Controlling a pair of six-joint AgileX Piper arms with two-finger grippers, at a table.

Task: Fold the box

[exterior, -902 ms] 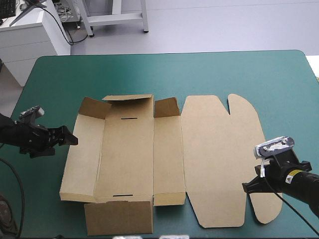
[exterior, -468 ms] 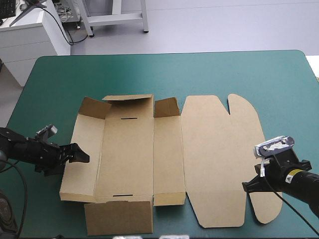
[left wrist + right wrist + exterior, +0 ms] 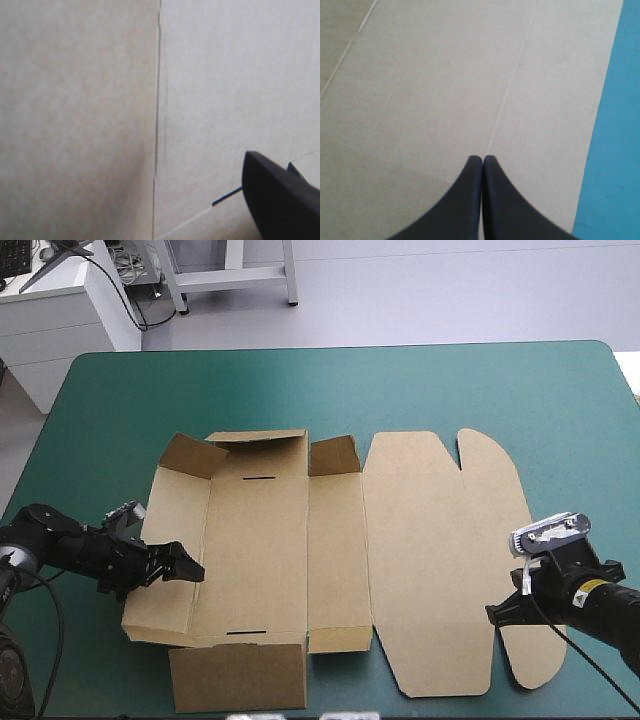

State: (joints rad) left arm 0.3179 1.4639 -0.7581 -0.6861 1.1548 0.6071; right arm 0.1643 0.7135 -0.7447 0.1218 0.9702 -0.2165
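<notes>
2 grippers, neither holding: left gripper (image 3: 193,570) spread open at the left wall (image 3: 170,512) of the box (image 3: 260,550), right gripper (image 3: 483,159) pinched together over the lid (image 3: 440,550). Board likely light, stiff; grip the wall's top edge

Free passage is offered along the upper band of the tabletop (image 3: 420,380) and down its right edge. The centre is occupied by the box (image 3: 430,540). Its raised walls at centre left are met by the left gripper (image 3: 190,570), and the flat lid's lower right is overlain by the right gripper (image 3: 497,617).
</notes>
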